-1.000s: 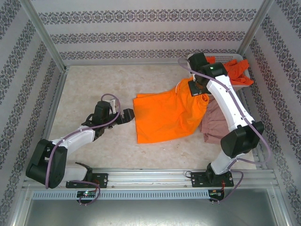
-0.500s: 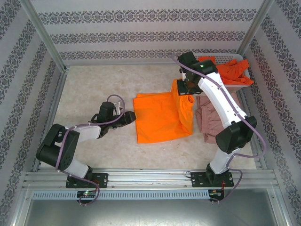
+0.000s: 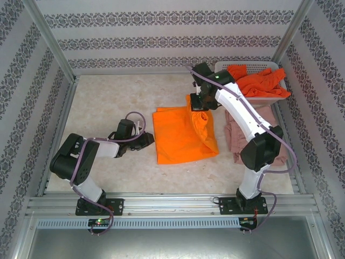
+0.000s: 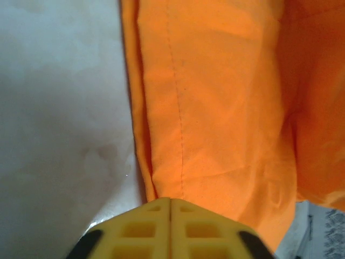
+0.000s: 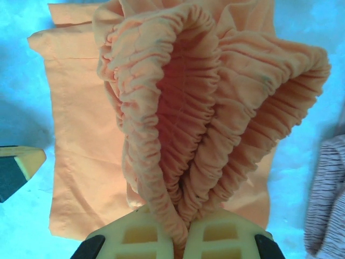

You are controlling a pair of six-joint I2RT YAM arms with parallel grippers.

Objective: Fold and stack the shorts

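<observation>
1. Orange cloth, thin and limp: the orange shorts (image 3: 180,137) lie mid-table (image 3: 108,102), with their right side lifted and drooping.
2. The right gripper (image 5: 180,237) is clamped on the gathered elastic waistband (image 5: 210,124). This is the thickest part and the surest hold.
3. The left gripper (image 4: 170,208) has its jaws pressed together at the left hem. It may be nipping the cloth, but I cannot quite tell.
4. Such light fabric will likely sag and crease, so hems and corners make better holds than the middle.
5. The pink shorts (image 3: 233,135) lie just right of the orange pair. The red-orange shorts (image 3: 259,83) are heaped in the basket (image 3: 269,65).
</observation>
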